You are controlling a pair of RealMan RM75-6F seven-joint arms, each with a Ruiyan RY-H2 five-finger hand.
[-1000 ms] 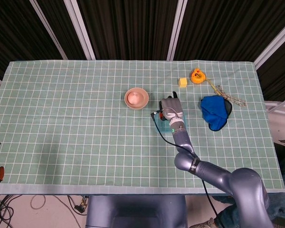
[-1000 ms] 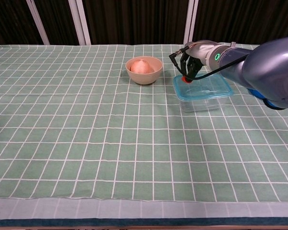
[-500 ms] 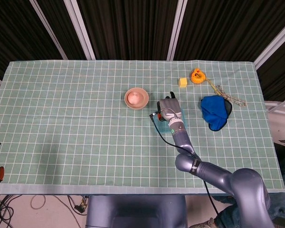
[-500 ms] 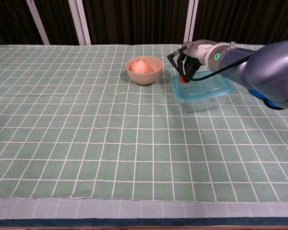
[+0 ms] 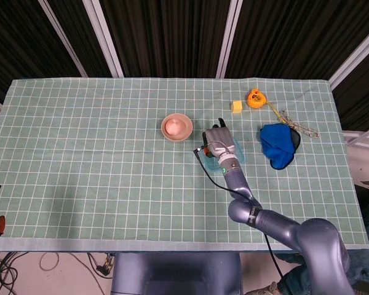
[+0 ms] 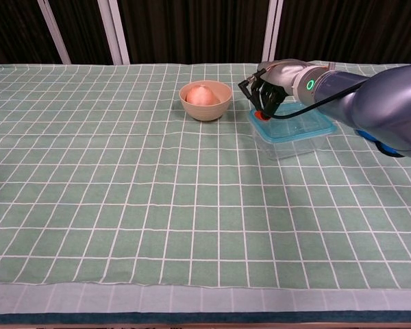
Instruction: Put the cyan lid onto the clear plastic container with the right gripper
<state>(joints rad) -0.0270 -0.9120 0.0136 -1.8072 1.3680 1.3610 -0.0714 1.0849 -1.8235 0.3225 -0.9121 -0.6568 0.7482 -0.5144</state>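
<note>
Contact is at the far-left corner of the flat cyan plastic lid (image 6: pixel 292 125), where the right hand (image 6: pixel 266 91) has its fingers curled down and bunched onto that edge. Whether it pinches the rim or only presses on it I cannot tell; the chest view shows red-tipped fingers (image 6: pixel 259 114) meeting the lid, nothing clearer. The lid lies on top of the clear rectangular plastic container (image 6: pixel 288 144), roughly square with it, so the hold looks meant to steady or seat the lid, judging by the task. The left hand shows at the left edge of the head view.

Taking the container as the landmark: a tan round bowl (image 6: pixel 205 100) with a pale rounded thing inside stands just to its left, apart from it. In the head view a crumpled blue cloth (image 5: pixel 278 144) lies to its right, and farther back on that side sit a small yellow block (image 5: pixel 236 107) and an orange toy (image 5: pixel 254 98) with a rope trailing from it.

All rest on a green tablecloth (image 6: pixel 123 192) with a white grid, spread flat to the table's edges. Behind it hang dark curtains crossed by pale metal bars.
</note>
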